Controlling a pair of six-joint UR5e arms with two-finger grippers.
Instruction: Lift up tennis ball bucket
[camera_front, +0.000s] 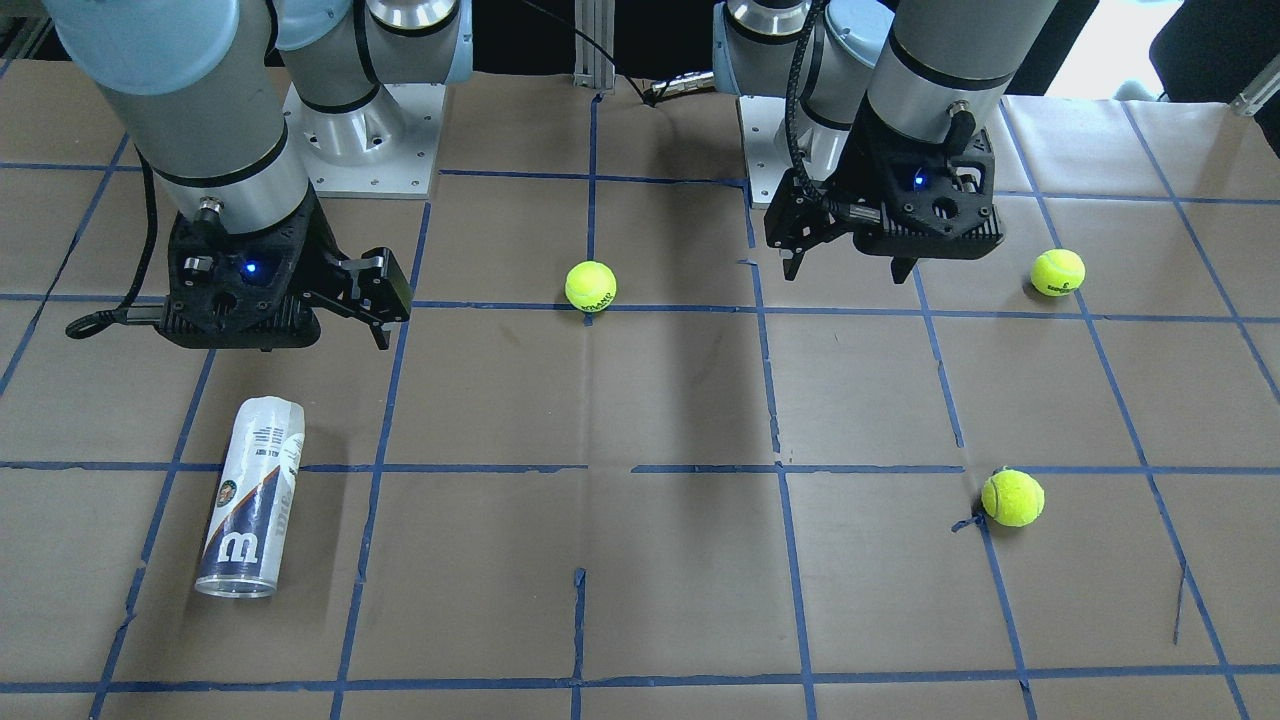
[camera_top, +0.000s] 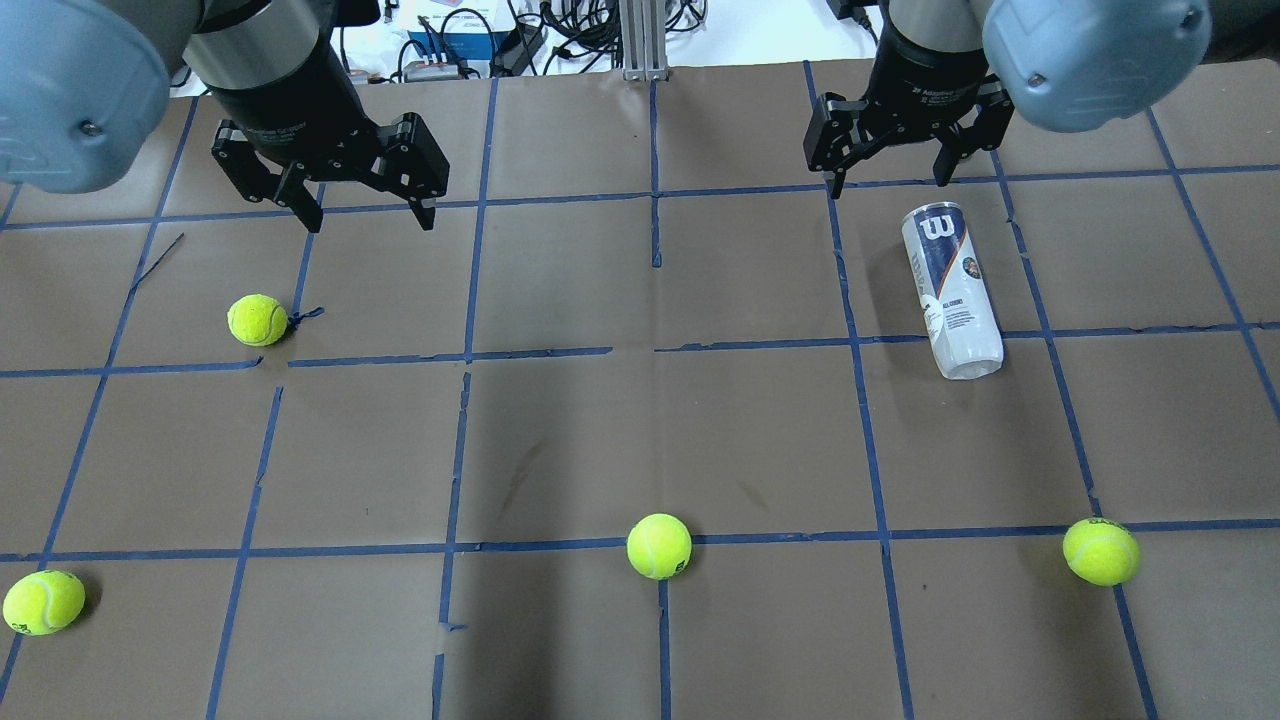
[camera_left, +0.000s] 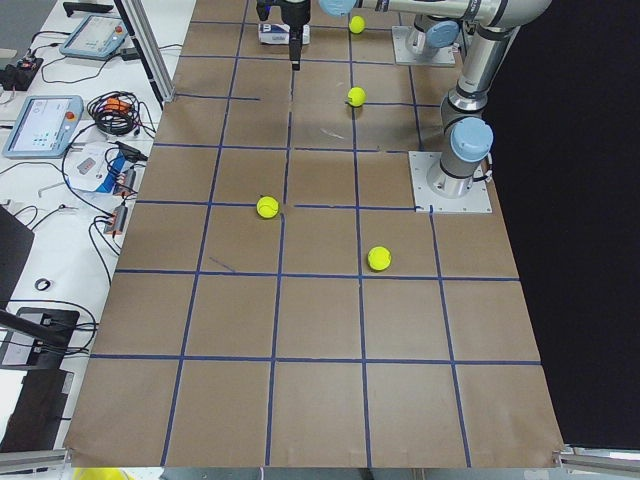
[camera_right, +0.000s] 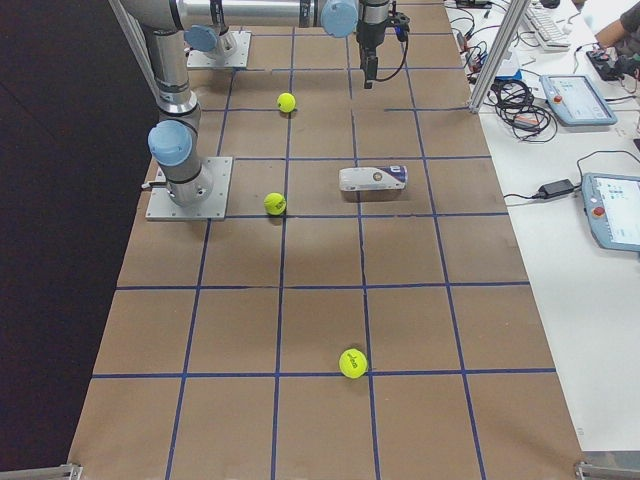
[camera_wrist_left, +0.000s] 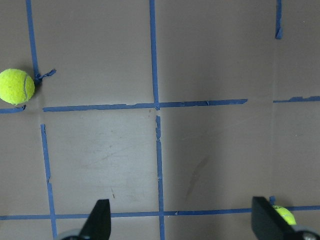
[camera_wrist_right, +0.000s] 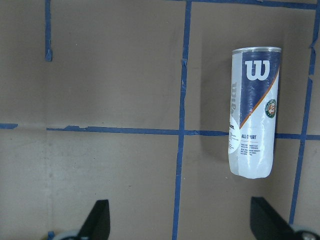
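Note:
The tennis ball bucket (camera_top: 950, 290) is a slim clear tube with a white and navy label and a white "W". It lies on its side on the brown paper on my right side, and also shows in the front view (camera_front: 248, 497) and the right side view (camera_right: 372, 178). My right gripper (camera_top: 887, 187) is open and empty, high above the table and apart from the tube. In the right wrist view the tube (camera_wrist_right: 253, 112) lies to the right, beyond the open fingertips (camera_wrist_right: 98, 220). My left gripper (camera_top: 368, 218) is open and empty, far from the tube.
Several yellow-green tennis balls lie loose: one below my left gripper (camera_top: 257, 320), one near the middle front (camera_top: 659, 546), one at the near right (camera_top: 1101, 551), one at the near left (camera_top: 43, 602). Blue tape lines grid the brown paper. Cables and devices lie beyond the far edge.

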